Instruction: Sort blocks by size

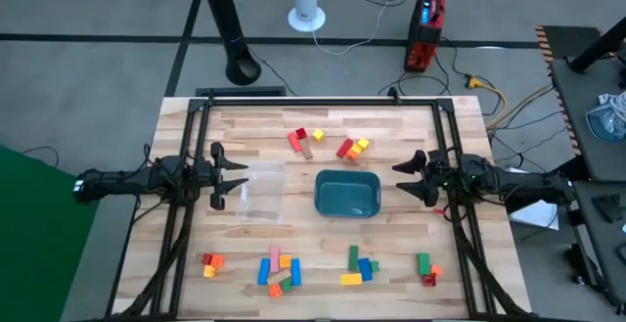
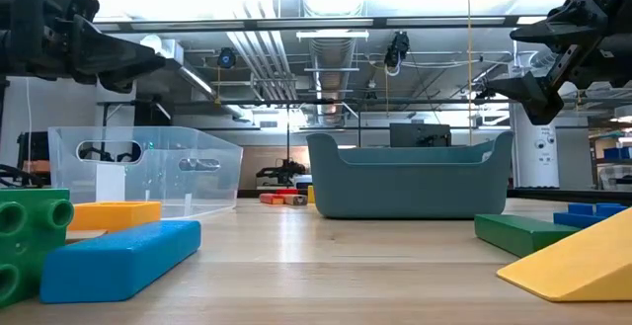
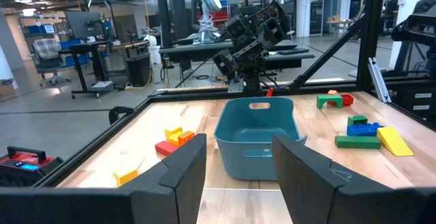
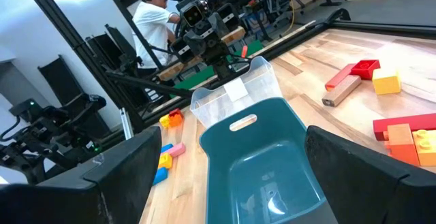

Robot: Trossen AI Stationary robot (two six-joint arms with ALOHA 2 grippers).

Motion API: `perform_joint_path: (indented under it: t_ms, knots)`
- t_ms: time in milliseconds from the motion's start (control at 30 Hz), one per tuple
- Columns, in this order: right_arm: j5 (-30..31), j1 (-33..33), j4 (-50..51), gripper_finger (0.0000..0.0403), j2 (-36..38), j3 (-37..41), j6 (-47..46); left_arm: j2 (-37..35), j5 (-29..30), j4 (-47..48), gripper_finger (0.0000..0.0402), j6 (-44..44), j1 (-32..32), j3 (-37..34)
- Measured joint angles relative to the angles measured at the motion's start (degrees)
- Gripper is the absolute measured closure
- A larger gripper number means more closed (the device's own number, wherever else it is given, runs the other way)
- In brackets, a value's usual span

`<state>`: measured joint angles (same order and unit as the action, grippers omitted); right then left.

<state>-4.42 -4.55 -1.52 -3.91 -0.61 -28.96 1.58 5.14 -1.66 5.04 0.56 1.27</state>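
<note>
Blocks lie in loose groups on the wooden table: red, yellow and orange ones (image 1: 352, 148) and a red and tan pair (image 1: 301, 140) at the far side, and further groups (image 1: 279, 271), (image 1: 360, 266), (image 1: 210, 263), (image 1: 427, 268) along the near edge. My left gripper (image 1: 238, 178) hovers open at the table's left, beside the clear container (image 1: 262, 190). My right gripper (image 1: 401, 178) hovers open at the right, beside the teal tray (image 1: 347, 193). In the low view both grippers (image 2: 99, 53), (image 2: 553, 58) are well above the tabletop. Nothing is between either pair of fingers (image 3: 184, 173), (image 4: 129, 169).
The teal tray (image 2: 410, 182) and the clear container (image 2: 148, 172) stand side by side mid-table, resting on their bases. Black frame rails (image 1: 323, 100) run along the table's far edge and sides. A person (image 4: 153, 20) stands beyond the table's left side.
</note>
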Motion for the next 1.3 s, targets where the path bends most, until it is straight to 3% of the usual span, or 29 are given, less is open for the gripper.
perform_joint_path:
  t_ms: [767,933,1100,1300]
  knots:
    - [0.0,0.0,-0.1,0.0053,0.0,0.0,-0.2,0.0,0.0,0.0,0.0247,0.0,0.0,0.0]
    - [-0.2,0.0,-9.2,0.0053,0.0,-0.4,-6.6,0.0,0.0,0.0,0.0247,0.0,0.0,0.0]
    - [2.6,0.0,-6.2,0.0053,-1.9,-9.5,-3.6,0.0,0.0,0.0,0.0247,0.0,0.0,0.0]
    - [16.3,0.0,12.4,0.0053,-13.5,-26.0,-6.4,0.0,0.0,0.0,0.0247,0.0,0.0,0.0]
